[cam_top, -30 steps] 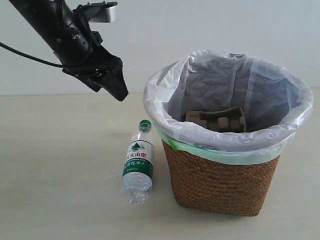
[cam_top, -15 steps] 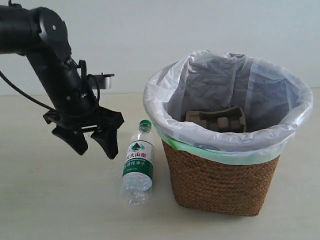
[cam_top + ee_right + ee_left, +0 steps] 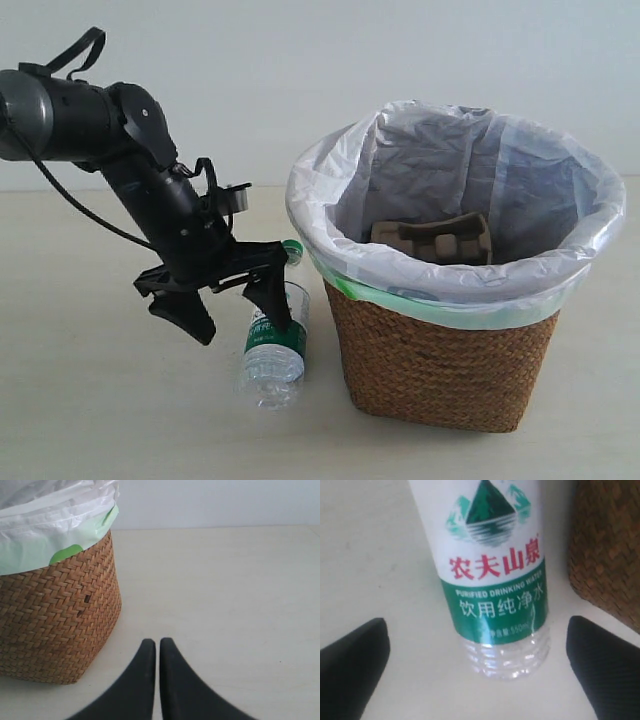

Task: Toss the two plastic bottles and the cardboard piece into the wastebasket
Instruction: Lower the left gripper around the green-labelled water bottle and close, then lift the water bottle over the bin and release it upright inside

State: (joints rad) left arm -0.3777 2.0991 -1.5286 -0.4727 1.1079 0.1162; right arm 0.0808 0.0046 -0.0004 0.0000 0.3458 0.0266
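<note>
Bottle (image 3: 492,580) with the green cap lies flat between the wide-open fingers of the left gripper (image 3: 243,328) — basket (image 3: 440,370) just beyond one finger. I'd drop lower, centre on its middle, then squeeze gently. Right gripper (image 3: 157,647) sits pinched shut — empty.

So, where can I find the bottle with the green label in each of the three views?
Exterior view: the green-label bottle lies at lower centre, just left of the wastebasket.
Left wrist view: it fills the middle of the picture, with its label readable.
Right wrist view: it is not in this picture.
Shared landmark: the wastebasket's brown woven wall, at one edge of the left wrist view and large in the right wrist view.
</note>
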